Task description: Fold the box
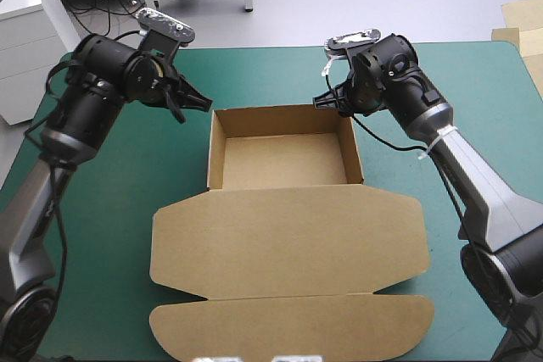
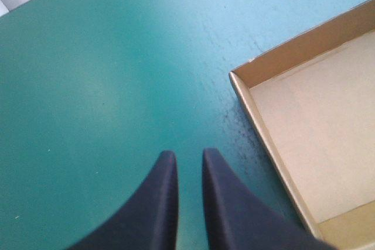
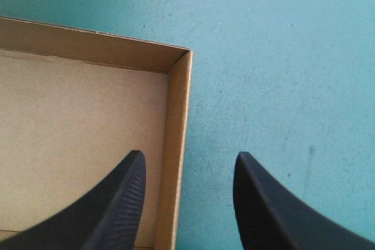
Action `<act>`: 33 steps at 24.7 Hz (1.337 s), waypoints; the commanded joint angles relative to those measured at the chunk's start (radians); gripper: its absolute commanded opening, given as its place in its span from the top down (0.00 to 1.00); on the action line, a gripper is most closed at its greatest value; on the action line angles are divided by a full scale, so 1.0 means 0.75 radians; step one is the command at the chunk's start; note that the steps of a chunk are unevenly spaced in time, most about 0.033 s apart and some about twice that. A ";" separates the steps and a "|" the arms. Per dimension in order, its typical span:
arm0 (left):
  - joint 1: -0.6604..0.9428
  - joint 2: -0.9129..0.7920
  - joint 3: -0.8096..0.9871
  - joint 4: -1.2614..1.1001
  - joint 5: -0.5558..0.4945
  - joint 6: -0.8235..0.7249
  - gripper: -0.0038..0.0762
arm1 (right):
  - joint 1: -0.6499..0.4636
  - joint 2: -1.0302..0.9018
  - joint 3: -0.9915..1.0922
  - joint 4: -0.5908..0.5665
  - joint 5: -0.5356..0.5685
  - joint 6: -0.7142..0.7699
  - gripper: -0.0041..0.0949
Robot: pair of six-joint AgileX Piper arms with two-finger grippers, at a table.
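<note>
The brown box stands as an open tray in the middle of the table, its walls raised. Its lid lies flat toward the near edge. My left gripper hovers just outside the tray's far left corner. In the left wrist view this gripper is shut apart from a thin slit, over bare cover, with the tray's corner ahead and to one side. My right gripper is at the far right corner. In its own view the right gripper is open and straddles the tray's side wall, one finger inside and one outside.
The teal-green cover lies bare on both sides of the box. Pale sheets of board lie beyond the table's far right corner. The lid's front flap reaches close to the near edge.
</note>
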 commanded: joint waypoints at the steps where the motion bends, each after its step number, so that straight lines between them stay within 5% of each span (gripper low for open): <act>1: -0.008 -0.177 0.071 0.024 0.048 0.009 0.96 | -0.029 -0.045 -0.040 0.027 0.009 0.005 0.52; 17: -0.008 -0.785 0.857 -0.160 -0.238 -0.054 0.96 | -0.133 0.152 0.068 0.341 0.009 -0.036 0.52; 24: -0.008 -1.101 1.411 -0.171 -0.396 -0.043 0.96 | -0.133 0.246 0.068 0.325 0.009 -0.039 0.53; 26: -0.008 -1.197 1.541 -0.171 -0.405 -0.026 0.96 | -0.133 0.268 0.068 0.325 0.009 -0.039 0.59; 30: -0.008 -1.385 1.634 -0.190 -0.413 0.029 0.96 | -0.133 0.282 0.068 0.319 0.009 -0.044 0.98; 33: -0.008 -1.436 1.672 -0.196 -0.408 0.019 0.96 | -0.148 0.276 0.068 0.310 0.009 -0.041 0.98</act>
